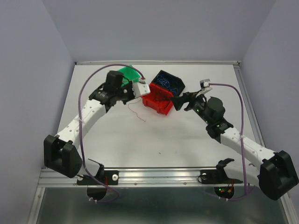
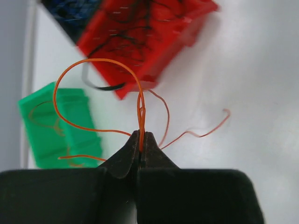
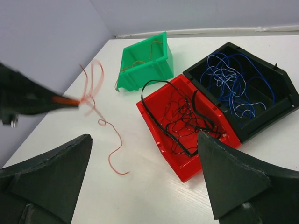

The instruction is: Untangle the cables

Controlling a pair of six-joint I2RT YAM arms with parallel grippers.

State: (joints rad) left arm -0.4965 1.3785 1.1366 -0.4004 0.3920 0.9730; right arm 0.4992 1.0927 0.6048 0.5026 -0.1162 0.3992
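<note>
Between the shut left fingers (image 2: pixel 141 139) an orange wire (image 2: pixel 93 63) is pinched at a doubled-over bend. It is hair-thin and springy: one loop arches up above the tips, and loose curly tails trail away, the longest reaching down onto the white surface (image 3: pixel 154 186). It hangs near the green bin (image 3: pixel 145 70) and the red bin (image 3: pixel 187 172), touching neither as far as I can tell.

The step in hand looks like sorting by colour. Orange-brown strands already lie in the green bin, blue wires (image 3: pixel 233 79) fill the black bin (image 3: pixel 261 126), and a knot of red and black wires (image 3: pixel 182 116) remains in the red bin.

Next, I judge, the left arm should carry the strand over the green bin and let go, lifting enough that the dragging tail clears the red bin's rim and follows without snagging.

Right fingers (image 1: pixel 179 102) stand wide apart and hold nothing, hovering beside the red bin.
</note>
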